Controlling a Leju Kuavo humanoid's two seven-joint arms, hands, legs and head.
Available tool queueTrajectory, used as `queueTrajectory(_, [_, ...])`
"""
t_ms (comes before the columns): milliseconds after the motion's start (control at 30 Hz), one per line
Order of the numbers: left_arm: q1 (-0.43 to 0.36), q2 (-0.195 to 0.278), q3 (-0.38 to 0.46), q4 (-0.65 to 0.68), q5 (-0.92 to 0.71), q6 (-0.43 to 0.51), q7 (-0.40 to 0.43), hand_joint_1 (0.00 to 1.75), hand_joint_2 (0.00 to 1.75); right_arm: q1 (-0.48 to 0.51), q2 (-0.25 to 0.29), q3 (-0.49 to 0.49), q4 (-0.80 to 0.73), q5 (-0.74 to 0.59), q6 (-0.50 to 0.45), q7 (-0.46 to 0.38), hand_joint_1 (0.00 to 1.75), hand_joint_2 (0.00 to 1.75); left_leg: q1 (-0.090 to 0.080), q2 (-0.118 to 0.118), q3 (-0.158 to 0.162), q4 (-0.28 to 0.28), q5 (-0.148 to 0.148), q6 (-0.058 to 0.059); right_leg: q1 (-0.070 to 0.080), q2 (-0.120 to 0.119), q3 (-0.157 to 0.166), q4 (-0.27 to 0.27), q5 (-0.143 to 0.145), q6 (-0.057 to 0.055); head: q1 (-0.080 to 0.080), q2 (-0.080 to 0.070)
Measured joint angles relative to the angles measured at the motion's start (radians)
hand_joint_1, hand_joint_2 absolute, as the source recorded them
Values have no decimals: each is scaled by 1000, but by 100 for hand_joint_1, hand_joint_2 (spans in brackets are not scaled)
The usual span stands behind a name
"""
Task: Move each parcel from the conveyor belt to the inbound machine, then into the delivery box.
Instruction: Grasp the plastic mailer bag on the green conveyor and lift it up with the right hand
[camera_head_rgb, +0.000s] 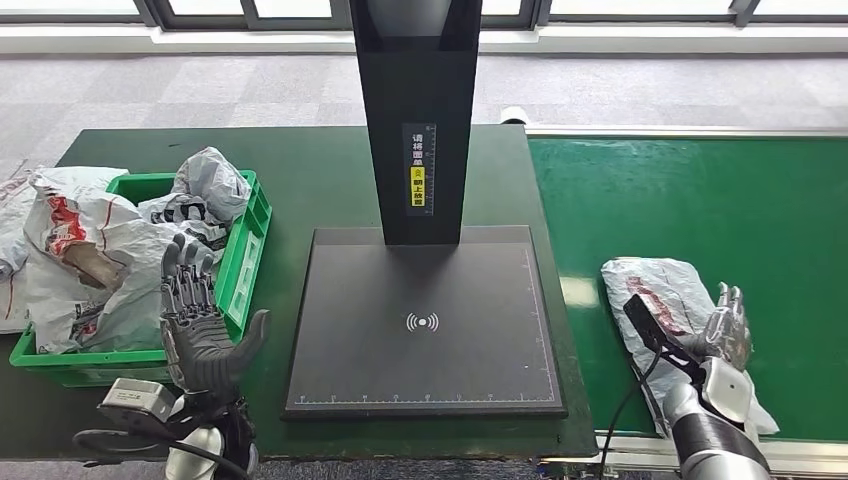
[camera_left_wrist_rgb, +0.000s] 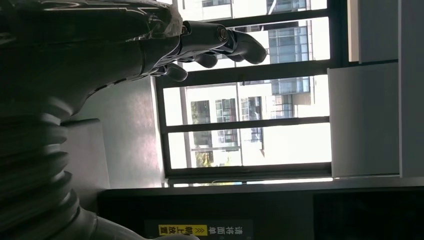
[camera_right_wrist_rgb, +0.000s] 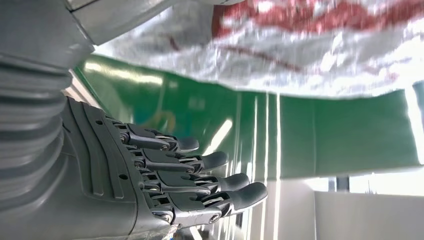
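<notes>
One parcel (camera_head_rgb: 668, 312) lies on the green conveyor belt (camera_head_rgb: 720, 200), near its front edge and just right of the inbound machine (camera_head_rgb: 424, 325). It is a crumpled white plastic mailer with red print, and it looks light, soft and slack, with a slick skin; it would likely sag and slide in a loose hold. The surest purchase is probably across its bunched middle, fingers under one long edge and thumb pressing from above, rather than at a thin corner.

The right hand (camera_head_rgb: 726, 330) sits at the parcel's right edge, fingers extended and close together, pointing away from the robot. In the right wrist view the fingers (camera_right_wrist_rgb: 200, 175) lie straight over the belt with the parcel beside them, and nothing is gripped.

The left hand (camera_head_rgb: 205, 320) is raised upright beside the green delivery box (camera_head_rgb: 245, 262), palm open, fingers spread, holding nothing. That box is already heaped with similar bags (camera_head_rgb: 100, 250), which spill over its left side onto the dark green table (camera_head_rgb: 310, 180). The machine's scanning plate is bare beneath its black post (camera_head_rgb: 418, 120).
</notes>
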Motion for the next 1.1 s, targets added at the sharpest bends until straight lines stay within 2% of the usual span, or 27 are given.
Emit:
queueTrajectory(433, [2, -1, -7, -14, -7, 14, 0, 0, 175, -26, 0, 0, 85, -4, 163, 2, 0, 175, 0, 0, 0, 0, 0, 0, 0, 0, 0, 0, 0, 0, 0, 0])
queueTrajectory(567, [1, -1, -13, -14, -15, 18, 0, 0, 175, -26, 1, -12, 95, -14, 249, -19, 175, 175, 0, 0, 0, 0, 0, 0, 0, 0, 0, 0, 0, 0, 0, 0])
queueTrajectory(833, [-5, 1, -27, -7, -17, 20, 0, 0, 175, -28, 0, -32, 101, -19, 318, -4, 175, 175, 0, 0, 1, 0, 0, 0, 0, 0, 0, 0, 0, 0, 0, 0])
queueTrajectory(1100, [-4, 1, -35, -4, -22, 21, 0, 0, 175, -30, -1, -48, 101, -21, 302, -3, 175, 175, 0, 0, 1, 0, 0, 0, 0, 0, 0, 0, 0, 0, 0, 0])
